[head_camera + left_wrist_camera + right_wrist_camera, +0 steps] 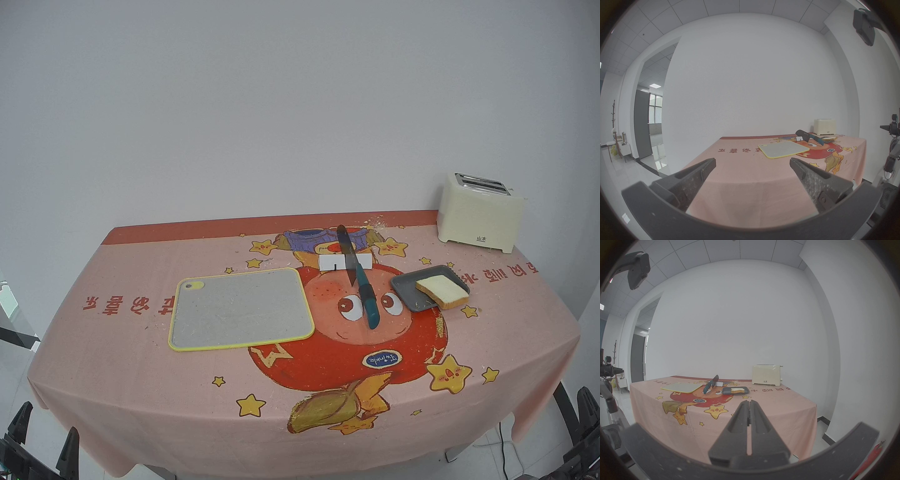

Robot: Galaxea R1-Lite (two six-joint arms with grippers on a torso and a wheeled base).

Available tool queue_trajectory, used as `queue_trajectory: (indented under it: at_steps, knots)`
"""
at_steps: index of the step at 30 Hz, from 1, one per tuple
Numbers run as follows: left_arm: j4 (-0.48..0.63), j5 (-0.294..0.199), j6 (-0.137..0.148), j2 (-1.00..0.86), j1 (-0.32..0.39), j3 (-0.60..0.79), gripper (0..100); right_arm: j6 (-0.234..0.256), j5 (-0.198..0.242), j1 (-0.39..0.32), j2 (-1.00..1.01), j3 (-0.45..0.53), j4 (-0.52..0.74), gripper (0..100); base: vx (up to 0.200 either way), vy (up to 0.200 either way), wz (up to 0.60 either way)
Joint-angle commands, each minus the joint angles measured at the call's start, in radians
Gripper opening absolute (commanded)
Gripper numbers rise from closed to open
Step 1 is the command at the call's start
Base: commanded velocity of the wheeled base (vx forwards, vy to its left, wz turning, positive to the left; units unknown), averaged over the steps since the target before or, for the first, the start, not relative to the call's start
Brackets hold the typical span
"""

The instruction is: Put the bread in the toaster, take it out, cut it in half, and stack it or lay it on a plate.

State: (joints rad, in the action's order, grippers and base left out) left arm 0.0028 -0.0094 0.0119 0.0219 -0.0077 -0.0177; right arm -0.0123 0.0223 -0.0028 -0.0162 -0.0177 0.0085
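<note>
Head view, left to right: our left claw [752, 163] sits off the near left corner of the tabletop [125, 375], spread wide, holding nothing. Then we've got the cutting board [240, 308], the knife [359, 278] propped on a little white stand [331, 262], the bread [442, 291] lying on the gray plate [409, 289], and the toaster [479, 212] at the far right corner. Our right claw [749, 403] is pinched closed, empty.

One toaster [480, 215], one bread slice [442, 291], one plate [409, 290], one knife [359, 278], one cutting board [240, 308], one white stand [331, 262]
</note>
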Motion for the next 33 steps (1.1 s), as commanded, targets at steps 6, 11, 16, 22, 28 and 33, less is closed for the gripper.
queue_trajectory:
  at_steps: [6, 11, 16, 22, 28, 33]
  knots:
    - [0.000, 0.000, 0.000, 0.000, 0.000, 0.018, 100, -0.008, 0.001, 0.000, 0.016, 0.012, 0.002, 100, 0.000, 0.000, 0.00]
    - [-0.001, 0.000, 0.000, 0.000, 0.000, 0.018, 100, -0.008, 0.005, 0.000, 0.016, 0.012, -0.002, 100, 0.000, 0.000, 0.00]
    - [0.000, 0.000, 0.000, 0.000, 0.000, 0.018, 100, -0.005, 0.019, 0.000, 0.016, -0.011, -0.018, 100, 0.000, 0.000, 0.00]
    - [-0.001, 0.000, 0.000, 0.000, 0.000, 0.018, 100, 0.089, 0.134, 0.004, -0.357, -0.263, -0.119, 100, 0.000, 0.000, 0.00]
    - [0.000, 0.000, 0.000, 0.000, 0.000, 0.018, 100, 0.278, 0.223, 0.014, -0.559, -0.268, -0.124, 100, 0.000, 0.000, 0.00]
    - [0.000, 0.000, 0.000, 0.000, 0.000, 0.018, 100, 0.571, 0.260, 0.049, -0.754, -0.289, -0.130, 100, 0.000, 0.000, 0.00]
